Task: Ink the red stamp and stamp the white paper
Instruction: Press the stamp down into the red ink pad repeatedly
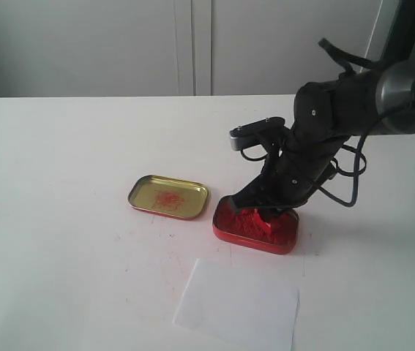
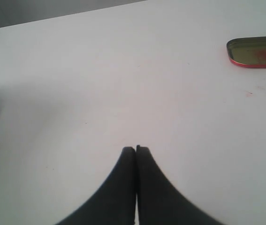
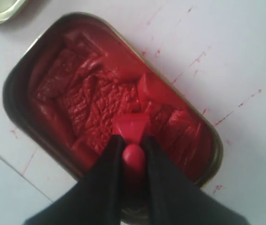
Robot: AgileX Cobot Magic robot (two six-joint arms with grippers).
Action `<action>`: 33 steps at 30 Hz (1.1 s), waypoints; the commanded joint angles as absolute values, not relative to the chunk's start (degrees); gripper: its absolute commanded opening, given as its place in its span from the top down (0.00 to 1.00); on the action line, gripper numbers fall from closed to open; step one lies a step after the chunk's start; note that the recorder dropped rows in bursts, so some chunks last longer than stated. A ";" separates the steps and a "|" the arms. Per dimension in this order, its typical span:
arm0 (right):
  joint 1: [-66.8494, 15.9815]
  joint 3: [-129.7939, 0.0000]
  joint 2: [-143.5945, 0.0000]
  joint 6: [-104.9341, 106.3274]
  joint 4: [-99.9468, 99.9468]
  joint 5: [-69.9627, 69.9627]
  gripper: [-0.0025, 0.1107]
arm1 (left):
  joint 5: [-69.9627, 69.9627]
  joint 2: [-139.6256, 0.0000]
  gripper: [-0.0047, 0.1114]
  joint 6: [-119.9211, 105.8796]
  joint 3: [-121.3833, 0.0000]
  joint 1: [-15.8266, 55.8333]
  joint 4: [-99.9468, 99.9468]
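My right gripper (image 3: 133, 140) is shut on the knob of the red stamp (image 3: 132, 127), whose flat base rests down in the red paste of the open ink tin (image 3: 48, 84). From the exterior view the same gripper (image 1: 264, 208) stands low over that ink tin (image 1: 255, 236), with the red stamp (image 1: 266, 219) partly hidden under the fingers. The white paper (image 1: 238, 305) lies flat in front of the tin, apart from it. My left gripper (image 2: 136, 149) is shut with nothing in it, over bare table far from the tin.
A shallow gold-coloured lid (image 1: 168, 196) with red smears lies left of the ink tin; its edge (image 2: 255, 52) also shows in the left wrist view. Red specks mark the white table (image 1: 61, 219) around the tin. A pale wall backs the table.
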State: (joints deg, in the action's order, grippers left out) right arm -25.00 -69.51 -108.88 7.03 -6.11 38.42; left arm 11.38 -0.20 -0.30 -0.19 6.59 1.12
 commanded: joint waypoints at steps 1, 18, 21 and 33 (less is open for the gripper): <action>-24.65 -69.38 -109.44 7.66 -6.20 36.39 0.98 | 11.20 0.00 0.96 -0.46 0.00 6.43 0.96; -24.65 -65.13 -116.24 7.66 -5.43 31.80 0.98 | 11.20 0.00 0.96 -0.46 0.00 6.43 0.96; -24.65 -64.73 -116.35 7.66 -5.43 31.93 0.98 | 11.20 0.00 0.96 -0.46 0.00 6.43 0.96; -24.65 -64.64 -116.24 7.52 -5.43 33.03 0.98 | 11.20 0.00 0.96 -0.46 0.00 6.43 0.96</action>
